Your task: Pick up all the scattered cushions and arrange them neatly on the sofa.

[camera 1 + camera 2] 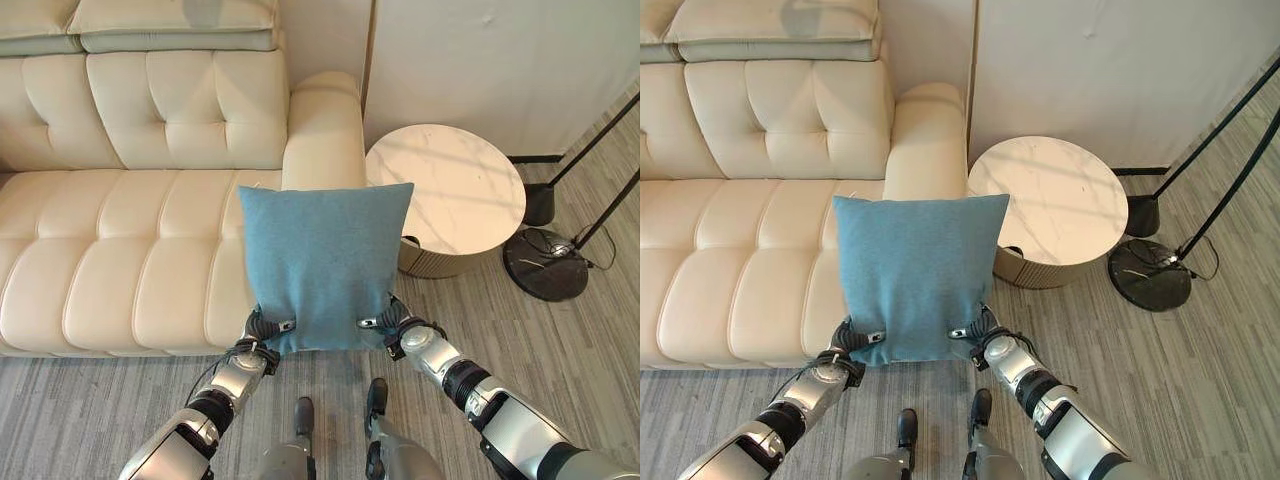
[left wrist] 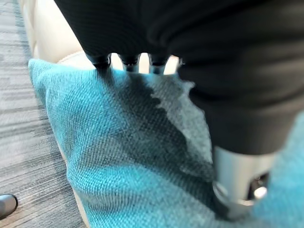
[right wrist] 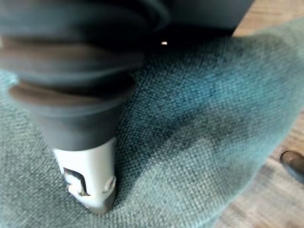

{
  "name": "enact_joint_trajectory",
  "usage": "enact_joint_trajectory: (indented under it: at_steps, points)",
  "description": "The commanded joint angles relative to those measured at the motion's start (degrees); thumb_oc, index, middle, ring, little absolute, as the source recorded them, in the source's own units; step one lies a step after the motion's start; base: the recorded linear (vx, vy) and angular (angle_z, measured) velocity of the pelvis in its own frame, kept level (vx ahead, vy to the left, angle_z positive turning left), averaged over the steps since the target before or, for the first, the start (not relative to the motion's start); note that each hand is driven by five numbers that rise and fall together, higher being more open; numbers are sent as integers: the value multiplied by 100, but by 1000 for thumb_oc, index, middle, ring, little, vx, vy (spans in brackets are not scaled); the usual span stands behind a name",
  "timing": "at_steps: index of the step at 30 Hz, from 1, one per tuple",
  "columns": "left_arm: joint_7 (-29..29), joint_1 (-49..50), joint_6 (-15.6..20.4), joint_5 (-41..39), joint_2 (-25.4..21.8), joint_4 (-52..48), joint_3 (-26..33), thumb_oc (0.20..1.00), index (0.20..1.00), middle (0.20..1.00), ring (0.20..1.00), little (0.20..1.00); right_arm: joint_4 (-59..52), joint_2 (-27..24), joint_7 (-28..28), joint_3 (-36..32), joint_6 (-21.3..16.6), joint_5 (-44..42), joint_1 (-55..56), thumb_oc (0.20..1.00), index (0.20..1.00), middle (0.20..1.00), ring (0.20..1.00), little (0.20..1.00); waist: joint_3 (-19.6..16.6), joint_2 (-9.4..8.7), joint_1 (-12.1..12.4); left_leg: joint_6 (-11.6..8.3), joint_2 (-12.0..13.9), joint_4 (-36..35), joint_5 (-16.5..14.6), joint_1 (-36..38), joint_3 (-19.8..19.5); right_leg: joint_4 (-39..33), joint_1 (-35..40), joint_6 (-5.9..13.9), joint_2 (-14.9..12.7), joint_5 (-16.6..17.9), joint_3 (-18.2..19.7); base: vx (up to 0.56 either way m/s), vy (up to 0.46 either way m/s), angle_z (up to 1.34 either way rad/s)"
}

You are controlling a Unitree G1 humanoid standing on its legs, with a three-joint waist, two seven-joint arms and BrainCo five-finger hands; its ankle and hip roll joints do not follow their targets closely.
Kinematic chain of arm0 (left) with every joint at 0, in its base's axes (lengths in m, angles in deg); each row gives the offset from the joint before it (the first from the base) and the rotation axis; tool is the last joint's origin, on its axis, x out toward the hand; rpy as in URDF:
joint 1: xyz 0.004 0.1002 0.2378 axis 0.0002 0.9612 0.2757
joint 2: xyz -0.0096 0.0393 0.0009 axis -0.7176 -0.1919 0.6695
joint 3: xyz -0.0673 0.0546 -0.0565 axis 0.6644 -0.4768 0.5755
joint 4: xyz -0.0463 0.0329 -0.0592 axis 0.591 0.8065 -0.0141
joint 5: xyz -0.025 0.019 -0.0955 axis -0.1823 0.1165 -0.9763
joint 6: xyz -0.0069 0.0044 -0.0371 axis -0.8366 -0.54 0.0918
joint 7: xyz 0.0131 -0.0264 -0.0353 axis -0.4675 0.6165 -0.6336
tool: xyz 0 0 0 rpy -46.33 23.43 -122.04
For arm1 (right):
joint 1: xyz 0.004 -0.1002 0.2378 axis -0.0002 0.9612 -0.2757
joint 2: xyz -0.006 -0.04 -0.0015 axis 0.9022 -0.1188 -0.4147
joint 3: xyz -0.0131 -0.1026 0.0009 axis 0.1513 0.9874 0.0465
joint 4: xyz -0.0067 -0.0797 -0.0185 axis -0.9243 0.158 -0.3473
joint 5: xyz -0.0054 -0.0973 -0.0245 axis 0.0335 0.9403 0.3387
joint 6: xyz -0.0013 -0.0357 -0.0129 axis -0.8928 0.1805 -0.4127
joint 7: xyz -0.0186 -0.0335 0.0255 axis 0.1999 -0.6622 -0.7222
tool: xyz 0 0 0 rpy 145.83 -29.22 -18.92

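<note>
Both lower corners of the blue cushion [image 1: 325, 265] are pinched by the left hand [image 1: 262, 328] and right hand [image 1: 396, 322], thumbs pressed on the cloth; it should be carried level over the sofa [image 1: 120, 250] seat's front edge before being released.

Right hand [image 3: 88, 183] thumb presses into the teal cushion [image 3: 199, 123].

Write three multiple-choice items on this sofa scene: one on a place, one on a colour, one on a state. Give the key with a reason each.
1. Where is the round side table?
A. beside the sofa's armrest
B. on the sofa seat
C. behind the sofa's backrest

2. What colour is the cushion?
A. red
B. blue-teal
C. yellow

3. How is the cushion held?
A. lying on the floor
B. by one hand
C. by both hands at its lower corners

Key: 1 A, it stands next to the sofa armrest. 2 B, its fabric is blue-teal. 3 C, the left hand and right hand each pinch a lower corner.
</note>
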Motion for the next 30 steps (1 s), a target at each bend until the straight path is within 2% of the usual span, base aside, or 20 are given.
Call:
enact_joint_trajectory:
  at_steps: [1, 6, 9, 13, 18, 22, 23, 27, 28, 30]
  points:
    - [521, -576, 351, 153, 967, -466, -769, 200, 200, 200, 200, 200, -141, 1190, 716, 596, -235, 301, -706, 200, 200, 200, 200, 200, 469, -64, 157, -64, 17, -37, -264, -212, -289, -22, 545, 496, -329, -928, -148, 17, -19, 11]
    - [546, -499, 411, -173, 1035, -432, -743, 200, 200, 200, 200, 200, -91, 1268, 789, 660, -259, 196, -678, 200, 200, 200, 200, 200, 464, -93, 224, -63, 15, -37, -265, -205, -320, -22, 575, 493, -330, -951, -166, 6, -9, 5]
    - [507, -398, 448, -630, 1194, -405, -746, 200, 200, 200, 200, 200, -77, 1356, 731, 642, -306, 18, -667, 200, 200, 200, 200, 200, 470, -120, 304, -55, -8, -37, -273, -183, -383, -22, 638, 501, -339, -974, -221, 0, 0, 0]
    - [457, -365, 451, -763, 1199, -532, -714, 200, 200, 200, 200, 200, -168, 1331, 659, 592, -318, -29, -647, 200, 200, 200, 200, 200, 471, -154, 343, -39, -24, -37, -294, -143, -408, -22, 691, 518, -348, -983, -230, -5, 9, 3]
    - [340, -161, 467, -747, 914, -1432, -435, 200, 200, 200, 200, 200, -1170, 1075, 567, 487, -386, -212, -419, 200, 200, 200, 200, 200, 330, -238, 391, 65, -82, -37, -422, 61, -433, -22, 898, 572, -388, -987, -214, -1, 49, 5]
    - [190, 224, 465, -485, 589, -2598, -33, 200, 200, 200, 200, 200, -2424, 804, 540, 324, -513, -345, 143, 200, 200, 200, 200, 200, 238, -211, 346, 147, -155, -37, -518, 254, -388, -22, 1045, 651, -459, -934, -188, -29, 103, 0]
    - [190, 229, 461, -484, 588, -2603, -32, 200, 200, 200, 200, 200, -2429, 802, 539, 326, -510, -345, 148, 200, 200, 200, 200, 200, 236, -210, 347, 147, -155, -37, -519, 255, -386, -22, 1046, 651, -459, -934, -186, -40, 77, -4]
    - [36, 789, 536, -5, 262, -3725, 397, 200, 200, 200, 200, 200, -3571, 620, 589, 198, -718, -151, 613, 200, 200, 200, 200, 200, 186, -144, 300, 213, -147, -37, -565, 390, -97, -22, 1065, 749, -460, -756, -245, -116, 107, -17]
    - [36, 884, 574, 87, 190, -3847, 469, 200, 200, 200, 200, 200, -3732, 558, 607, 151, -761, -140, 687, 200, 200, 200, 200, 200, 202, -102, 270, 219, -117, -37, -545, 416, -69, 160, 1065, 731, -417, -830, -225, -130, 46, -51]
    - [41, 1002, 642, 285, 85, -4109, 490, 200, 200, 200, 200, 200, -4050, 456, 659, 110, -891, -105, 837, 200, 200, 200, 200, 200, 212, 11, 156, 242, -65, -37, -488, 453, -51, 865, 1055, 638, -222, -1283, -10, -125, 31, -27]
